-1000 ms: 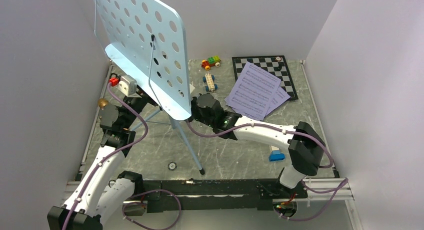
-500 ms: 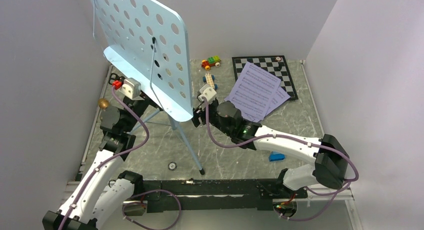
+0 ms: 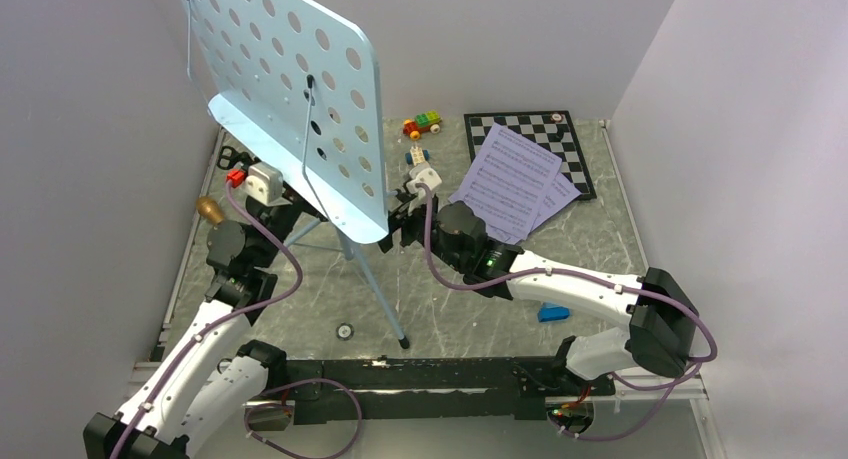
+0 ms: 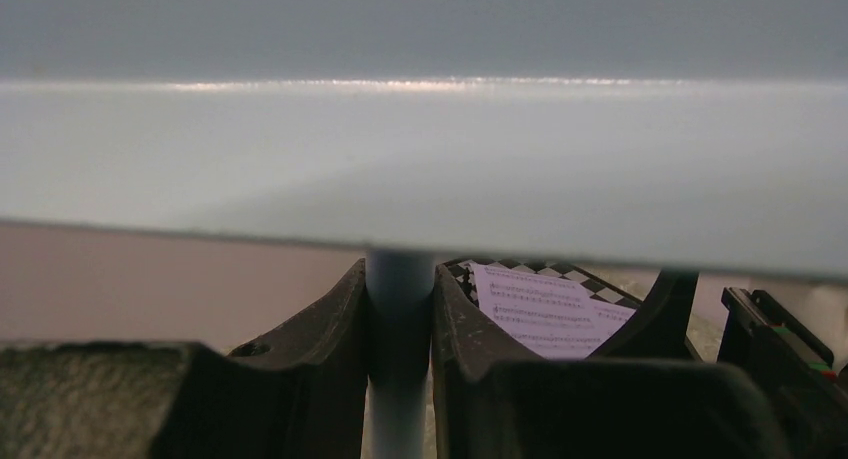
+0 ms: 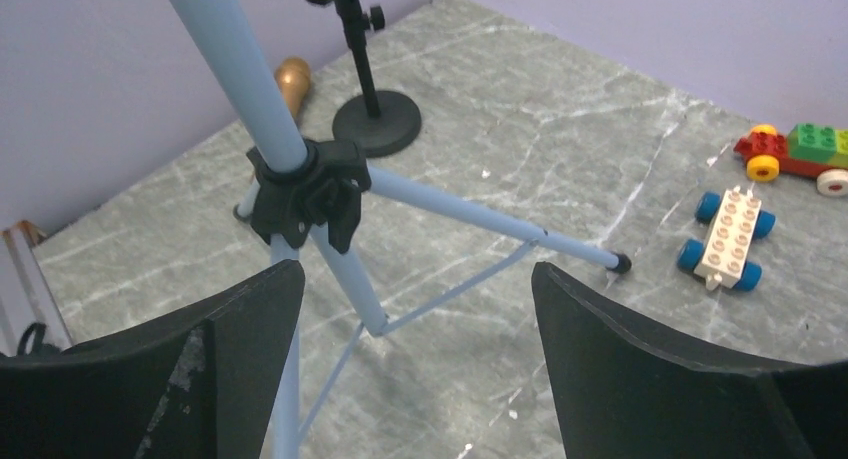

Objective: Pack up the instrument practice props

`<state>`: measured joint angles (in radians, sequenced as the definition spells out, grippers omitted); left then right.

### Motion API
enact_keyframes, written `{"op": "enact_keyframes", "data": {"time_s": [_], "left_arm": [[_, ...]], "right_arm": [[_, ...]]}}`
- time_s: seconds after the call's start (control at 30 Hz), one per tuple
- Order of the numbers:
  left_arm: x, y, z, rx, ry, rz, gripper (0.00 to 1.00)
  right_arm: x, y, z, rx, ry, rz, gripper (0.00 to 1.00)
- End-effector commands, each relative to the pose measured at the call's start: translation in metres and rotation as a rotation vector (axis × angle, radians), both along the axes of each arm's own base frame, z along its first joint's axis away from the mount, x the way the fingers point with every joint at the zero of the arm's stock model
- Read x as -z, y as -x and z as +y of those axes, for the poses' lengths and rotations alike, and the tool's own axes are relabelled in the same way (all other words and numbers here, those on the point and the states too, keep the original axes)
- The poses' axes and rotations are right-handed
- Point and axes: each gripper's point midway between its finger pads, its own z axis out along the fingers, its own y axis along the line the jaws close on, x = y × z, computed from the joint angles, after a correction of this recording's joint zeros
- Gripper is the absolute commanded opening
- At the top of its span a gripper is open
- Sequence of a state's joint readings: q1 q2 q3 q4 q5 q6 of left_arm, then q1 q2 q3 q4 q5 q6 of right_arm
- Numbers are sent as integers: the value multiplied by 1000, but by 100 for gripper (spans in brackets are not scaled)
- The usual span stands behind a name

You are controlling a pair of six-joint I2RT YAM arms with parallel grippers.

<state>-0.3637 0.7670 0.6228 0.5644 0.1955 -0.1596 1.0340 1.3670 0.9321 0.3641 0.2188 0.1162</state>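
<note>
Jaws of the left end effector are clamped on the pole of the light-blue music stand, right under its hole-punched desk, with one dark finger on each side of the tube. The stand is upright on its tripod legs at the left-centre of the grey marbled worktop, and its desk tilts back.

The right end effector is spread wide and holds nothing. It sits just beside the desk's lower right corner and faces the black hub where the legs meet the pole.

White sheet-music pages lie at the back right, overlapping the near corner of the chessboard. The gold-brown microphone lies at the left wall, near the round base of the small black mic stand, which is upright. A toy brick car and a wheeled brick base sit between the music stand and the chessboard. A blue brick lies beside the right arm.
</note>
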Motion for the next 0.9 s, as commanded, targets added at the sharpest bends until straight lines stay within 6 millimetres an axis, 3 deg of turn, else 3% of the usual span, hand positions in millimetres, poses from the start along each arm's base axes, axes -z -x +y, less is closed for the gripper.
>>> {"op": "enact_keyframes", "data": {"time_s": [0.0, 0.17, 0.33, 0.63, 0.73, 0.87], "left_arm": [[136, -7, -7, 12, -123, 432, 0], [114, 1, -6, 17, -124, 378, 0], [134, 4, -25, 54, -189, 441, 0], [161, 1, -46, 111, -97, 489, 0], [152, 3, -47, 120, -55, 471, 2], [128, 8, -40, 107, -39, 410, 17]], "right_arm": [[-54, 4, 0, -3, -202, -67, 90], [-64, 5, -12, 20, -226, -92, 94], [-53, 10, -22, 21, -199, -98, 95], [-48, 17, -33, 4, -166, -139, 95], [-59, 20, -33, -18, -192, -156, 95], [-76, 22, -28, -52, -214, -179, 98]]}}
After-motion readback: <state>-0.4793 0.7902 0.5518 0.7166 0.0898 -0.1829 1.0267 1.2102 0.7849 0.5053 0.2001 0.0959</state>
